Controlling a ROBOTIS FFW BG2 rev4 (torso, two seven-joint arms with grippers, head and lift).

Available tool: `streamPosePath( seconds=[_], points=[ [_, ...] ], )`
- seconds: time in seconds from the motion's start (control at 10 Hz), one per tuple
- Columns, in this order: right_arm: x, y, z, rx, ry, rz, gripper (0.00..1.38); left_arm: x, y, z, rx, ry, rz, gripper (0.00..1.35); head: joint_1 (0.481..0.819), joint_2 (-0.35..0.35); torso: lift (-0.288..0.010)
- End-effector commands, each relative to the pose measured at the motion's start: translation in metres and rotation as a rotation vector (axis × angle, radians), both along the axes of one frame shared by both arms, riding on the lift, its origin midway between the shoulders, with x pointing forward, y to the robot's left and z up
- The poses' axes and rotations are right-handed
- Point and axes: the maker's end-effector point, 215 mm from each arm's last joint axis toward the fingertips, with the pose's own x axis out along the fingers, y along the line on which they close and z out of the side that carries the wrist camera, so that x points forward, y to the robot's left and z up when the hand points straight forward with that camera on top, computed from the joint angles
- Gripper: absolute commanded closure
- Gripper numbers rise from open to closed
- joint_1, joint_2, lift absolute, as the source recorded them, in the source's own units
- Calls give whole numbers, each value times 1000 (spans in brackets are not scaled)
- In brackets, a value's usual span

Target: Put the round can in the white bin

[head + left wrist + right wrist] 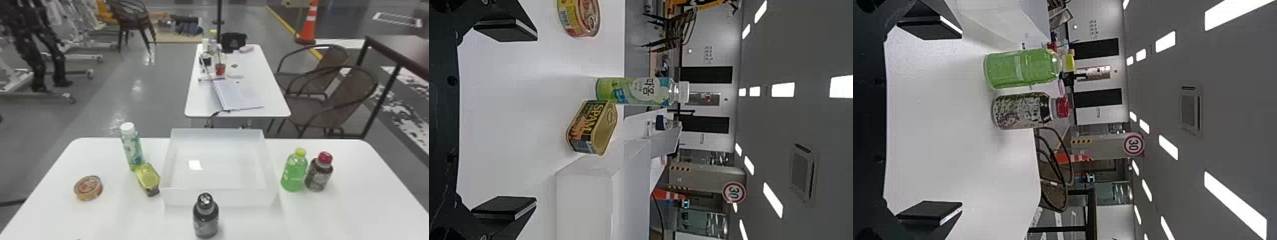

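Around white bin [249, 196], bottles [206, 221], yellow tin [147, 176], left pincer [536, 119] gaping empty, right pincer [961, 120] likewise

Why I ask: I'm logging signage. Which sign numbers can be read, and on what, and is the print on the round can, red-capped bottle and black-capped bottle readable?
"30": on the round sign, red-rimmed, in the background.
Round can: print too small to read.
Red-capped bottle: too blurred.
Black-capped bottle: too blurred.

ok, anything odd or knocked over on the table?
Nothing stands out. The flat, round red-and-yellow metal can rests outside the rectangular white plastic bin; all four capped bottles stand upright; no spill visible.
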Motion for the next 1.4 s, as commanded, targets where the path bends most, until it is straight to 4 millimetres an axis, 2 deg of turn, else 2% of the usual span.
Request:
streamPosePath(
  seconds=[0.0,0.6,0.8,1.0,1.3],
  points=[
    [-1,0,-1,5,2,-3,90,0,-1,0,-3,-1,1,137,549,0,-100],
    [0,0,-1,5,0,-3,91,-1,0,0,-7,-3,3,137,549,0,-100],
    [0,0,-1,6,0,-4,91,-4,6,-1,-6,-2,33,137,549,0,-100],
    [-1,0,-2,6,3,-2,91,-3,23,-1,3,2,72,139,549,0,-100],
    [-1,0,-2,6,3,-4,91,9,67,8,34,-3,142,139,549,0,-100]
  ],
)
